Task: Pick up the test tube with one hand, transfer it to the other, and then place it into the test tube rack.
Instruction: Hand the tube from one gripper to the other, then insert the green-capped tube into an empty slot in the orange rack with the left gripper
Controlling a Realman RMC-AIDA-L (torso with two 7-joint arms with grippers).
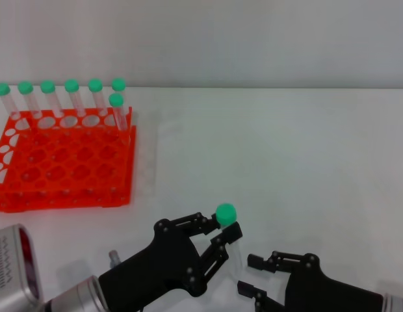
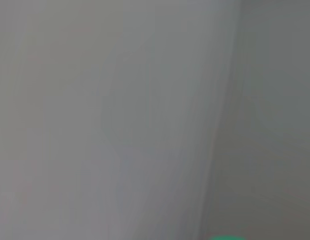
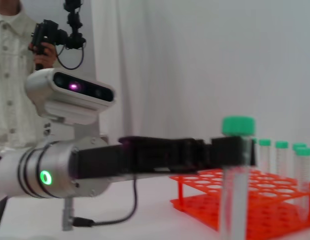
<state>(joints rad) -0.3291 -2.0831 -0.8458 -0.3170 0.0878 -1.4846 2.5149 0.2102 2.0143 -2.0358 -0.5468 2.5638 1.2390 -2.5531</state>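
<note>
My left hand [image 1: 222,235] is shut on the test tube [image 1: 225,214], which it holds upright by its green cap above the table near the front. In the right wrist view the left hand's fingers [image 3: 230,150] grip the tube [image 3: 237,185] just under the cap, with the clear body hanging below. My right hand [image 1: 255,274] is open and empty, low and just to the right of the tube. The orange-red rack [image 1: 65,162] stands at the far left and holds several green-capped tubes [image 1: 71,96] along its back row.
The white table [image 1: 273,156] stretches right of the rack to the back wall. In the right wrist view a person holding a jointed black control arm stands behind the left arm's wrist camera [image 3: 70,95]. The left wrist view shows a grey surface and a sliver of the green cap at the bottom edge.
</note>
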